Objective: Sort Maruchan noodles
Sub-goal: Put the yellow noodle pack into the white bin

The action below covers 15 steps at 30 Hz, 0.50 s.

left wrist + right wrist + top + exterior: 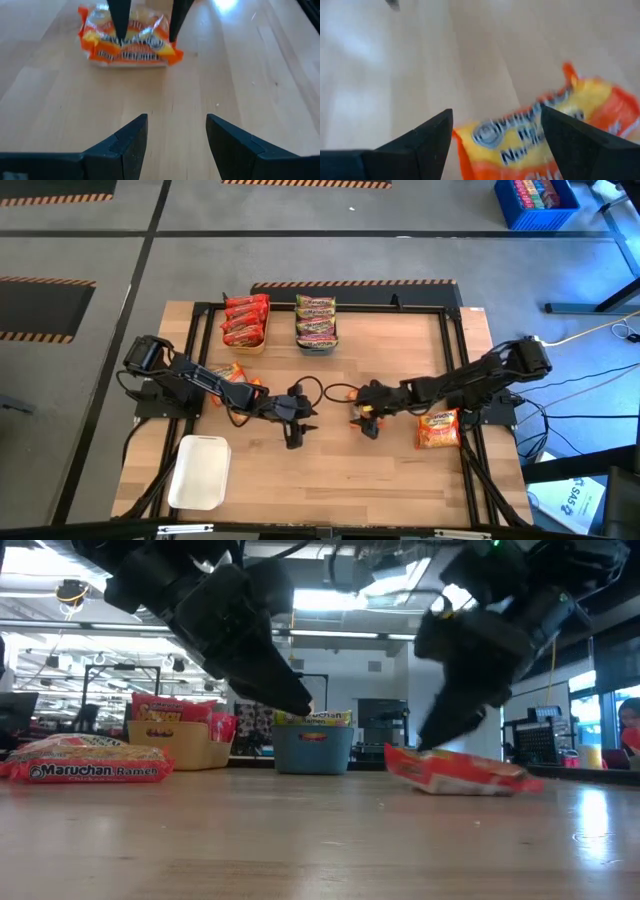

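Maruchan noodles, orange packet (362,412): flat on the desk (400,470) near centre, under the right end effector (366,420), fingers apart and straddling it, not clamped. Left end effector (294,433): fingers apart, empty, at 9 o'clock of that packet. Red-packet tray (245,321) and mixed tray (316,323) at 12 o'clock. Step judged: release; next, draw the right end effector away, leave the packet on the desk.
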### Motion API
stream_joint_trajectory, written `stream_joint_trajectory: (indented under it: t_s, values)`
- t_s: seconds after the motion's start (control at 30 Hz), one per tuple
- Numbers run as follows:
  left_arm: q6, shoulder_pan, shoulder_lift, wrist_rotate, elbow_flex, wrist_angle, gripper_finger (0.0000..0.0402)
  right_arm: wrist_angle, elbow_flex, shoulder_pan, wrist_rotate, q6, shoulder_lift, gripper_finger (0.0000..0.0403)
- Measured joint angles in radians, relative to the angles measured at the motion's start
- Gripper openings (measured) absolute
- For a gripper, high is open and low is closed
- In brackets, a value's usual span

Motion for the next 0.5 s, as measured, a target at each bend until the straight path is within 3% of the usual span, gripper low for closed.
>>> stream_joint_trajectory:
  t_s: [0.1,0.2,0.33,0.5]
  values:
    - [0.0,0.0,0.0,-0.013,0.0,0.013,0.0195,0.05,0.021,0.001,0.03,-0.044,-0.002,0.0287]
    - [-0.003,0.0,0.0,-0.056,0.0,0.026,0.0195,-0.021,0.07,0.001,0.051,-0.092,-0.02,0.0287]
    - [-0.029,0.0,0.0,-0.092,0.0,0.046,0.0195,-0.288,0.138,0.001,0.052,-0.094,-0.08,0.0287]
    - [-0.028,0.0,0.01,-0.118,0.0,0.141,0.0195,-0.58,0.142,0.003,0.109,0.021,-0.145,0.0287]
